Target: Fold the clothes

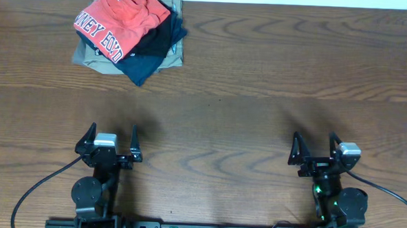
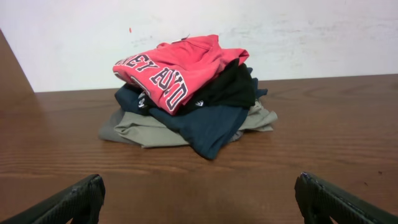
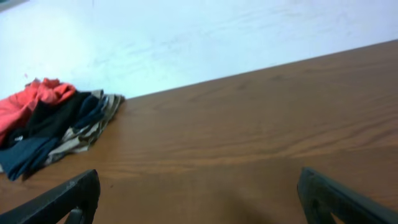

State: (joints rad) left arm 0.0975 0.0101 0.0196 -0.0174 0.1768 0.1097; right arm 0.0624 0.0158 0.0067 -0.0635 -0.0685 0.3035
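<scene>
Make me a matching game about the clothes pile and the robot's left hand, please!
Things:
1. red-orange T-shirt
2. navy garment
3. khaki garment
4. left hand

Descriptions:
A. lowest layer, flat on the table
B. open, holding nothing
C. topmost layer, white letters
D. middle layer, corner poking toward the robot

Pairs: 1-C, 2-D, 3-A, 4-B

wood table [image 1: 259,96] lies open across near and middle, the garment pile [image 1: 134,52] blocking only its far-left corner.
</scene>
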